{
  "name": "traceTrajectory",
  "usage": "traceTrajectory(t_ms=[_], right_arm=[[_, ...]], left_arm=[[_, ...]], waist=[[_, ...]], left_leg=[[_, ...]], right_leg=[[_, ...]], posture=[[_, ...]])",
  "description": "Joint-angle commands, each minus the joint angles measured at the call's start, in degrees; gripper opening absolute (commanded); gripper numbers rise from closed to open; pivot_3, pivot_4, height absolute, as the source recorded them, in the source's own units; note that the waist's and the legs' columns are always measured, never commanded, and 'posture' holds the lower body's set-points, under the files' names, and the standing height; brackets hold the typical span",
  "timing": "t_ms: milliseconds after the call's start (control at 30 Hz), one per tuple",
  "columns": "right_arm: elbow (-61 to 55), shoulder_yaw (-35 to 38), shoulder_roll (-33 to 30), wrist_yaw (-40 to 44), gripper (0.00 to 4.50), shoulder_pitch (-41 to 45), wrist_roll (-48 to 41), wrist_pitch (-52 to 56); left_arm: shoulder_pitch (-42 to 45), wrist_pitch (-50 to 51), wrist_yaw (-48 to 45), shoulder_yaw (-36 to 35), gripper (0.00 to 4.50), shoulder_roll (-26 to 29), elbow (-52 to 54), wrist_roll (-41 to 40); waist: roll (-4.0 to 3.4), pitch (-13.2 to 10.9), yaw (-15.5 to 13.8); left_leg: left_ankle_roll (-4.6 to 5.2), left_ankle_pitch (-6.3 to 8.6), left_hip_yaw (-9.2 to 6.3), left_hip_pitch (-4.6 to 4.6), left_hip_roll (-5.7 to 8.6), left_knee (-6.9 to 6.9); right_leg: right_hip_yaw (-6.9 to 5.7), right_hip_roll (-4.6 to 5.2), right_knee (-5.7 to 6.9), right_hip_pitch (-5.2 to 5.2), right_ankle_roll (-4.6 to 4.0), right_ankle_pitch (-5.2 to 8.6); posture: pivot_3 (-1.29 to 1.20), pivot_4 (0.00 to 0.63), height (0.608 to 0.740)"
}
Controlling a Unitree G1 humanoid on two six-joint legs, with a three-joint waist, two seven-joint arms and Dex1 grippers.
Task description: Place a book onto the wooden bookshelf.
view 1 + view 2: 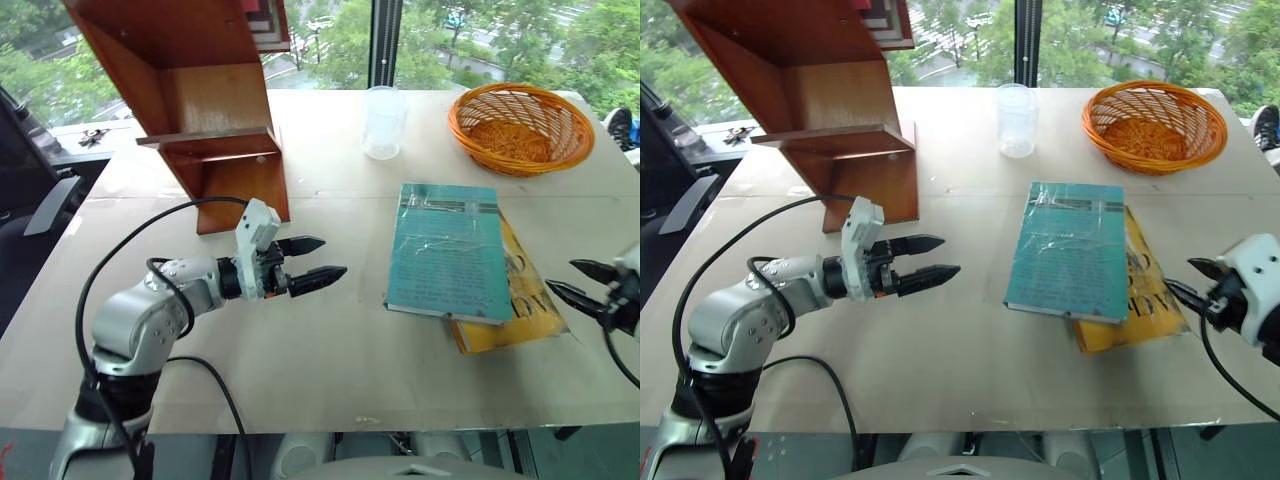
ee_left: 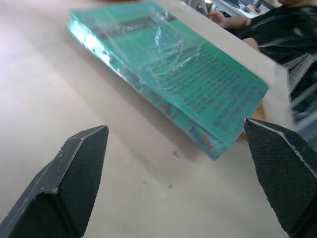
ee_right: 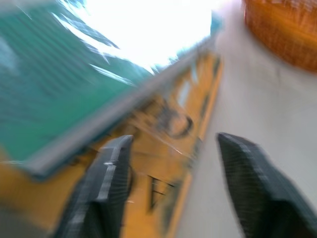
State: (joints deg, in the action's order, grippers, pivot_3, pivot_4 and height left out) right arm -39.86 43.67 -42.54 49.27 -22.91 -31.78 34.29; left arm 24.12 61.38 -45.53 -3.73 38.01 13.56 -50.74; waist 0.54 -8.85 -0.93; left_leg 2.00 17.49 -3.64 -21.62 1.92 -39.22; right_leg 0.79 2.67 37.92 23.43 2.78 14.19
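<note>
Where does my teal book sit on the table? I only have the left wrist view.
Observer: The teal book lies flat, overlapping a yellow book beneath it.
Operator: Is the other arm near it?
Observer: The right gripper hangs open just off the yellow book's outer edge, holding nothing.
Operator: And the shelf?
Observer: The wooden bookshelf stands at the table's far left, beyond your left gripper; an orange basket sits far right.
</note>
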Motion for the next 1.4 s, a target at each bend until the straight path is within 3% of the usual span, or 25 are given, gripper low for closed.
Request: traceTrajectory(t_ms=[33,167,267,433,667,700,733,900,933,967,1067,1200,1333,1400], right_arm=[[-5.8,7.3,2.3,2.2,4.45,-2.4,-7.3,-2.7],[-8.4,12.3,4.9,2.9,4.45,-6.9,-16.5,-2.3],[-11.4,13.9,8.1,3.2,4.45,-11.8,-18.6,-5.0],[-14.6,13.5,11.3,1.7,4.45,-16.8,-20.8,-8.4],[-16.8,10.3,13.5,-2.3,4.45,-19.7,-19.7,-11.8],[-17.2,9.9,13.6,-2.9,4.50,-19.8,-19.5,-11.9],[-17.5,9.6,13.8,-3.1,4.50,-20.1,-19.1,-12.1],[-18.3,7.1,13.5,-4.8,4.50,-21.0,-17.8,-12.8],[-18.2,6.6,13.2,-5.0,4.50,-20.9,-17.7,-13.0],[-18.2,6.2,13.0,-5.4,4.50,-20.7,-17.6,-13.0],[-17.1,4.7,12.2,-5.9,4.50,-19.8,-17.2,-13.7],[-14.9,0.9,9.7,-7.5,4.50,-14.4,-17.8,-13.7],[-10.8,-0.6,6.1,-7.9,4.50,-6.2,-21.4,-13.8],[-8.2,-0.8,4.4,-8.6,4.50,-1.6,-23.5,-13.5]], left_arm=[[6.3,13.3,2.8,-0.7,4.50,-2.9,-9.2,-5.2],[12.8,20.6,6.6,-3.3,4.50,-8.7,-19.5,-5.9],[18.7,22.5,10.6,-4.9,4.50,-15.0,-31.8,-3.3],[24.0,17.6,12.8,-6.5,4.50,-24.0,-44.6,0.9],[28.4,8.2,4.2,-2.5,4.50,-31.3,-56.0,7.0],[28.6,7.8,2.3,-2.0,3.99,-31.3,-56.6,7.3],[28.8,7.8,1.0,-1.6,3.86,-31.2,-57.2,7.5],[29.3,9.3,-6.3,-0.3,1.79,-29.5,-59.3,8.9],[29.3,9.9,-7.8,-0.3,1.64,-28.8,-59.3,8.9],[29.3,10.7,-8.9,-0.3,1.08,-28.1,-59.3,8.7],[28.7,14.2,-11.3,-1.0,0.04,-26.2,-57.5,7.6],[27.6,22.6,-11.8,-5.1,0.04,-21.4,-48.4,2.7],[31.5,28.6,-3.2,-15.6,0.04,-19.9,-36.9,-1.4],[34.6,27.7,0.1,-17.6,0.04,-18.9,-29.4,-2.1]], waist=[[0.00,0.0,0.7],[0.08,-0.1,1.3],[0.13,-0.1,1.4],[0.25,-0.1,0.7],[0.35,-0.2,0.2],[0.34,-0.2,0.2],[0.35,-0.2,0.2],[0.34,-0.2,0.2],[0.34,-0.2,0.2],[0.34,-0.2,0.3],[0.34,-0.2,0.5],[0.41,-0.3,1.2],[0.47,-0.3,0.9],[0.49,-0.4,0.6]], left_leg=[[0.00,0.00,0.05,0.07,0.00,0.00],[0.00,0.00,0.09,0.55,-0.01,0.01],[0.00,0.00,0.09,0.68,-0.01,0.04],[-0.05,-0.02,0.08,0.71,0.06,0.04],[-0.31,-0.14,0.05,0.67,0.05,0.12],[-0.31,-0.14,0.05,0.67,0.05,0.13],[-0.31,-0.14,0.05,0.66,0.04,0.13],[-0.31,-0.14,0.04,0.63,0.04,0.14],[-0.31,-0.14,0.05,0.63,0.05,0.14],[-0.31,-0.14,0.05,0.63,0.05,0.14],[-0.31,-0.14,0.04,0.65,0.02,0.15],[-0.31,-0.14,0.04,0.64,0.01,0.16],[-0.32,-0.15,-0.04,0.40,0.02,0.13],[-0.33,-0.16,-0.07,-0.01,0.02,-0.05]], right_leg=[[0.00,-0.03,0.03,-0.03,0.00,0.00],[0.05,-0.07,0.04,-0.42,-0.01,0.01],[0.10,-0.05,0.03,-0.55,-0.02,0.02],[0.17,0.06,-0.07,-0.65,0.00,0.02],[0.22,0.32,-0.14,-0.62,0.00,0.02],[0.22,0.32,-0.15,-0.62,0.00,0.02],[0.22,0.32,-0.16,-0.61,0.00,0.02],[0.20,0.32,-0.21,-0.61,0.01,0.03],[0.20,0.32,-0.21,-0.61,0.02,0.03],[0.20,0.32,-0.21,-0.61,0.02,0.03],[0.21,0.30,-0.20,-0.60,0.02,0.04],[0.23,0.30,-0.19,-0.58,0.02,0.04],[0.15,0.39,-0.15,-0.36,0.01,0.03],[0.13,0.40,-0.07,-0.03,0.01,0.01]], posture=[[0.00,0.150,0.740],[0.00,0.150,0.740],[0.00,0.150,0.740],[0.00,0.150,0.740],[0.00,0.150,0.740],[0.00,0.150,0.740],[0.00,0.150,0.740],[0.00,0.150,0.740],[0.00,0.150,0.740],[0.00,0.150,0.740],[0.00,0.150,0.740],[0.00,0.150,0.740],[0.00,0.150,0.740],[0.00,0.150,0.740]])
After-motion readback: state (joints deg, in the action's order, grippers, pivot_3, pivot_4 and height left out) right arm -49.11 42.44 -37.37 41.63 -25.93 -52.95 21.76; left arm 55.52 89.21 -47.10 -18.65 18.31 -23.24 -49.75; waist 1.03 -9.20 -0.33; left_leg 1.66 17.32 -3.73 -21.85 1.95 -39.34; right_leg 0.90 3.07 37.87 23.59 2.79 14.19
